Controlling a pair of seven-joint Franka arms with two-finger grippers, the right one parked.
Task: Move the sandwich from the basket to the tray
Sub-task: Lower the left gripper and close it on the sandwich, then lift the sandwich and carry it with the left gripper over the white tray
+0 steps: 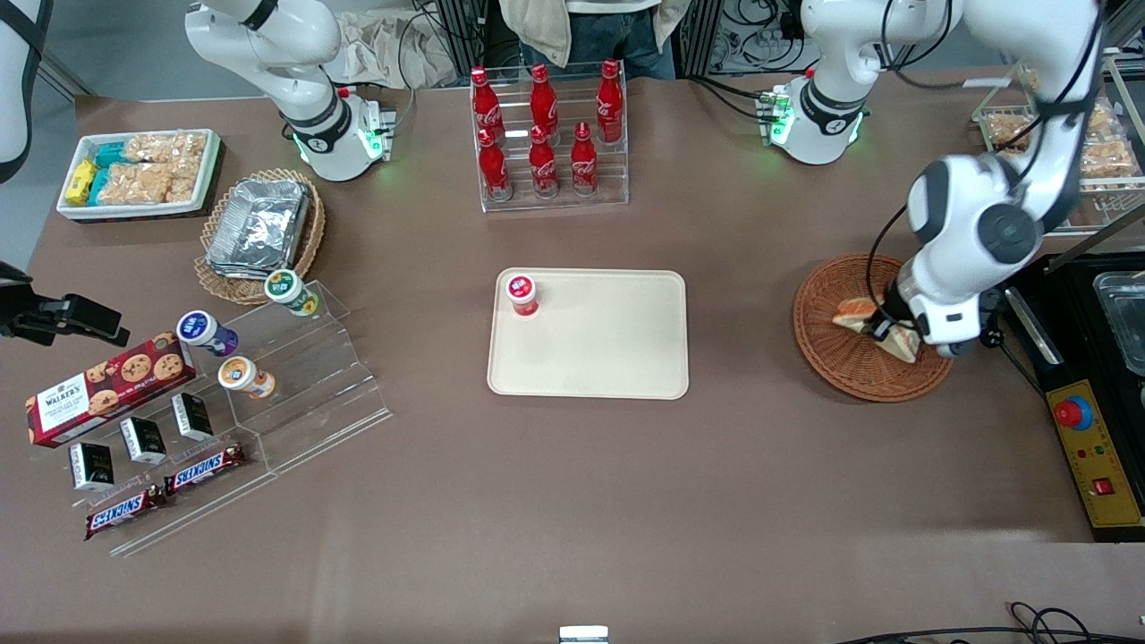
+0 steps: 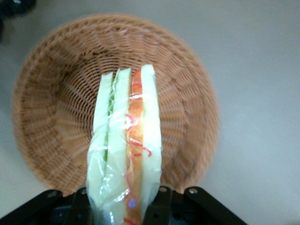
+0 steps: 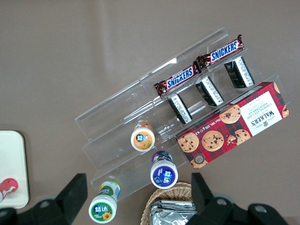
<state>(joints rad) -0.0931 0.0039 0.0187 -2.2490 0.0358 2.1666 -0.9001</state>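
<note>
Overhead front view, two downward wrist close-ups

Gripper mostly hidden under the arm's wrist housing in front view. Wrist view: sandwich cut off at frame edge, covering part of the basket floor; basket rim partly hidden there. Front view: sandwich partly hidden by the arm. Tray clipped in right wrist view.

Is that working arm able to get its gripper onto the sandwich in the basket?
Apparently yes: the gripper is raised over the basket, and the wrist view shows the wrapped sandwich between its fingers, seemingly gripped.
</note>
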